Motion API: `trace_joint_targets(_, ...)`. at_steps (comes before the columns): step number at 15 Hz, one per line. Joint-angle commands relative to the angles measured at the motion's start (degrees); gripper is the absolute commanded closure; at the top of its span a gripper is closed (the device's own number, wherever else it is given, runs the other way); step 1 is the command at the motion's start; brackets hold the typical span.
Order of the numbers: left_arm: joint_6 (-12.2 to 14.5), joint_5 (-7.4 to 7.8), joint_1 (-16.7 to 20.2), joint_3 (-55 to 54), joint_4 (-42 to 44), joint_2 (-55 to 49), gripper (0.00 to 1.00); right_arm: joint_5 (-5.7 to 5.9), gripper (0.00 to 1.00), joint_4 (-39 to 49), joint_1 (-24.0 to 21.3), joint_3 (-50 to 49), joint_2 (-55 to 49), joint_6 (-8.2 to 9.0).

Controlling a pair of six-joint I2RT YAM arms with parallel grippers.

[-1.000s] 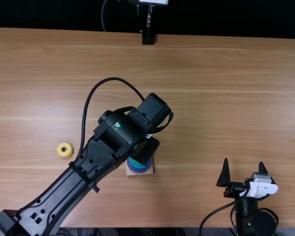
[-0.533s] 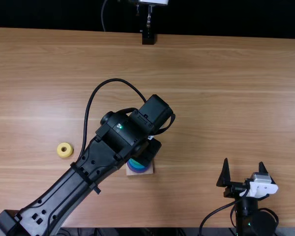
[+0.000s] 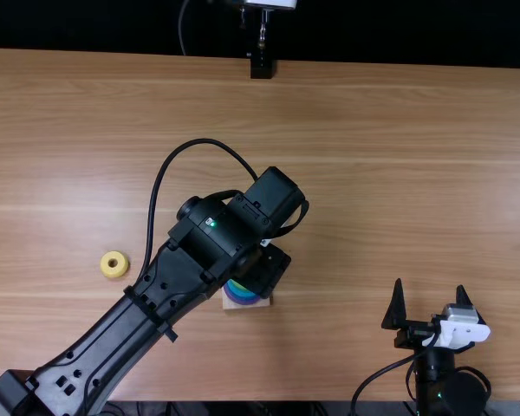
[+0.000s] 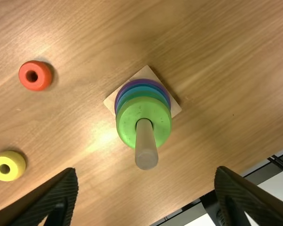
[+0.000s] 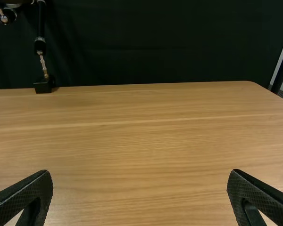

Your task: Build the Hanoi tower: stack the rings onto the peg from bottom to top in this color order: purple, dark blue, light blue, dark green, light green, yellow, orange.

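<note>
Light green ring (image 4: 137,110) tops the peg (image 4: 146,146), purple ring (image 4: 142,81) lowest, blue-teal layers between; can't count those. Probably two to go: yellow ring (image 3: 113,264), between 9 and 10 o'clock from peg in top view, then orange ring (image 4: 25,75), both loose. Left gripper (image 4: 147,170), right gripper (image 3: 430,285): wide, empty.

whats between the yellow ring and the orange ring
No object lies there: in the left wrist view, the stretch from the yellow ring to the orange ring is bare table.
</note>
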Motion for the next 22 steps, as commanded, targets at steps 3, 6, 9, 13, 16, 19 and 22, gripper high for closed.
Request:
trace_joint_targets(3, -0.6, 0.30, 1.5, 0.7, 2.0, 0.2, 0.00, -0.02, 0.00, -1.3, -0.6, -0.6, -0.7, 0.18)
trace_joint_targets(6, -0.3, -0.54, 10.1, 5.1, 2.7, -0.1, 0.00, -0.02, 0.00, -1.3, -0.6, -0.6, -0.7, 0.18)
trace_joint_targets(9, 0.2, -0.54, 18.8, 2.7, 3.2, -3.1, 0.00, -0.02, 0.00, -1.3, -0.6, -0.6, -0.7, 0.18)
trace_joint_targets(13, 6.6, -1.70, 32.4, -10.2, 5.1, -7.1, 0.00, -0.02, 0.00, -1.3, -0.6, -0.6, -0.7, 0.18)
trace_joint_targets(16, 15.5, -3.07, 36.5, -22.3, 17.1, -7.8, 0.00, -0.02, 0.00, -1.3, -0.6, -0.6, -0.7, 0.18)
trace_joint_targets(19, 15.5, -2.76, 39.4, -34.2, 31.3, -8.7, 0.00, -0.02, 0.00, -1.3, -0.6, -0.6, -0.7, 0.18)
trace_joint_targets(22, 15.7, -2.86, 40.5, -39.2, 35.9, -8.5, 0.00, -0.02, 0.00, -1.3, -0.6, -0.6, -0.7, 0.18)
